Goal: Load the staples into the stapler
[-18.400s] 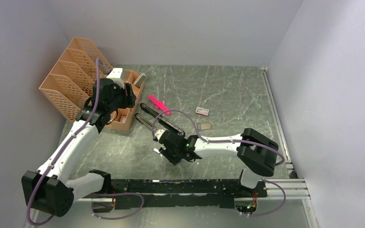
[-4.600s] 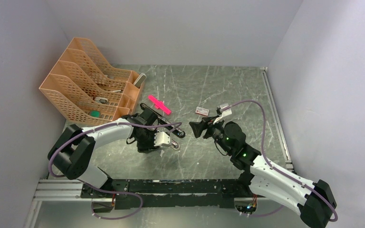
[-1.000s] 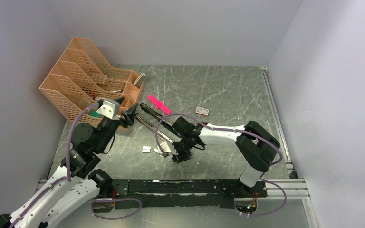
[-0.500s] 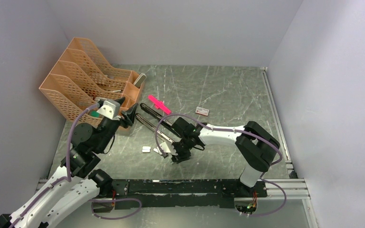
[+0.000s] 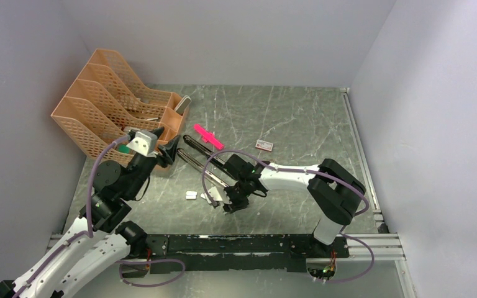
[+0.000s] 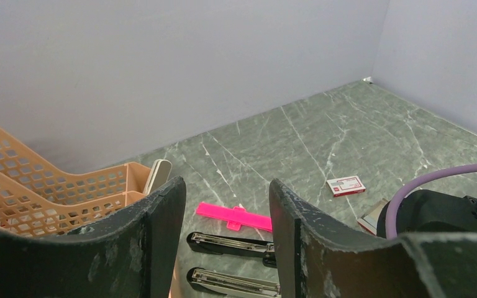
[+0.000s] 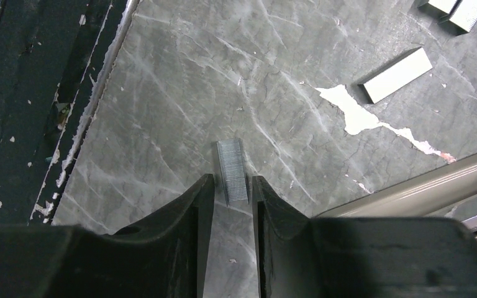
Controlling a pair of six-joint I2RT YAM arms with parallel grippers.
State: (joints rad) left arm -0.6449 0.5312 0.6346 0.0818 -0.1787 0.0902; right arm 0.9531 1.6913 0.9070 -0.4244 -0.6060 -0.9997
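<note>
My table (image 5: 298, 118) is green marble with white veins, chipped pale in one spot near the front. An orange file rack (image 5: 109, 102) stands at its far left. Just beside the rack lies the stapler (image 6: 227, 243), opened out into two black rails, with a pink piece (image 5: 208, 136) just beyond it. A small white box (image 5: 264, 145) sits apart to my right. Short staple strips (image 5: 191, 195) lie loose nearer the front.

A pink strip (image 5: 208, 136) lies near the orange organizer (image 5: 109, 105).
</note>
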